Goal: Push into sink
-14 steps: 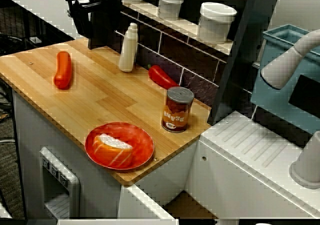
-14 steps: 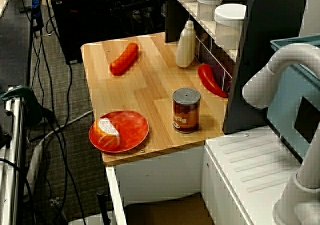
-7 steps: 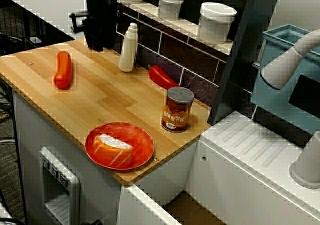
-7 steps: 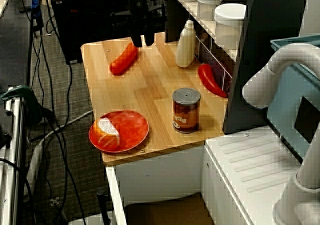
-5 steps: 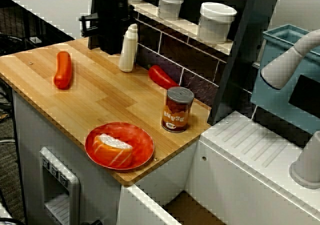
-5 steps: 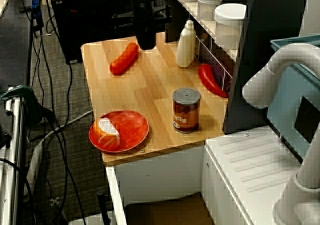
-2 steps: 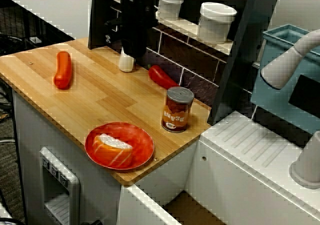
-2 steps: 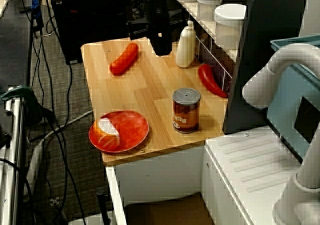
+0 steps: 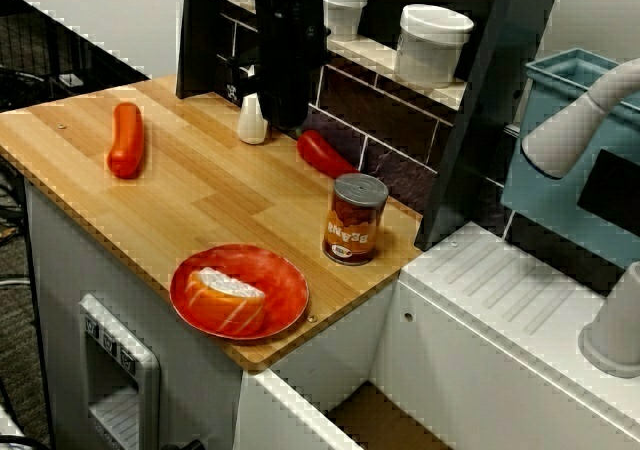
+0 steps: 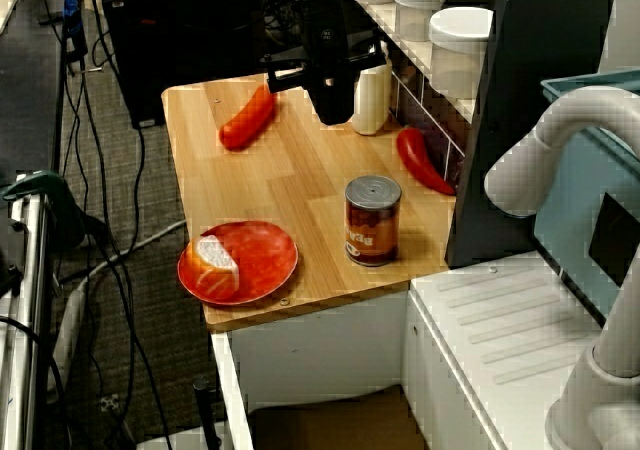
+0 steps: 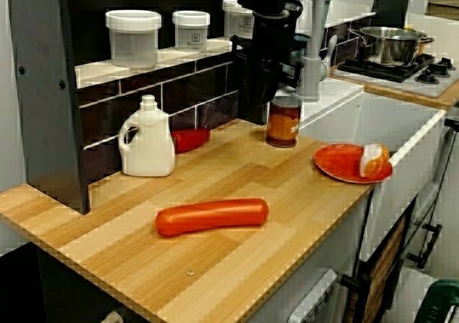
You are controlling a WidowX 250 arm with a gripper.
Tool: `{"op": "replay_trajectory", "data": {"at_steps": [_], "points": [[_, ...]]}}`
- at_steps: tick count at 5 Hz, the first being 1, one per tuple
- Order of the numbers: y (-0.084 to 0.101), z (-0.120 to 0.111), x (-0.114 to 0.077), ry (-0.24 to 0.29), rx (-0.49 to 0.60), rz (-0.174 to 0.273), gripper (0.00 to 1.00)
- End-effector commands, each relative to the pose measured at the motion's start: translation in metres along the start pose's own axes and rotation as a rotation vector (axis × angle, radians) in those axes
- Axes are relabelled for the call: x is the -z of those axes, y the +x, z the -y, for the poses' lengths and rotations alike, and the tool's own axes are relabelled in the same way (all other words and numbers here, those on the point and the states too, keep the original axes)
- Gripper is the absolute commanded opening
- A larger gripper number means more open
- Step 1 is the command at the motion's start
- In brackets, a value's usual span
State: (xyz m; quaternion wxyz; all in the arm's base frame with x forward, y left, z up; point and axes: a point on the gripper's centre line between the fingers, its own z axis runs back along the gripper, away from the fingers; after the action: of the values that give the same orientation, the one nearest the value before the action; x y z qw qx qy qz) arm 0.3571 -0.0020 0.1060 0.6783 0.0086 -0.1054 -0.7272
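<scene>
The wooden counter (image 9: 200, 185) carries everything; the sink (image 9: 375, 410) lies past its near-right corner, beyond the plate (image 9: 240, 292); the black gripper (image 10: 330, 115) hangs by the bottle (image 11: 147, 140), its grip not discernible; sausage (image 11: 211, 216), can (image 9: 356, 219) and pepper (image 9: 325, 154) lie apart.

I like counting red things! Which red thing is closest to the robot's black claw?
The red pepper by the tiled back wall, just beside the gripper. The red sausage lies off by the far counter edge, and the red plate sits at the front edge.
</scene>
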Motion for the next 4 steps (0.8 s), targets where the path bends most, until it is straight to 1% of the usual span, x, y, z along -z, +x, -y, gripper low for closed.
{"op": "replay_trajectory", "data": {"at_steps": [1,3,4], "points": [[0.013,-0.01,-0.001,0.057,0.029,-0.017,0.0],[0.024,-0.012,0.008,0.067,0.033,-0.029,0.0],[0.027,-0.013,0.014,0.077,0.035,-0.042,0.0]]}}
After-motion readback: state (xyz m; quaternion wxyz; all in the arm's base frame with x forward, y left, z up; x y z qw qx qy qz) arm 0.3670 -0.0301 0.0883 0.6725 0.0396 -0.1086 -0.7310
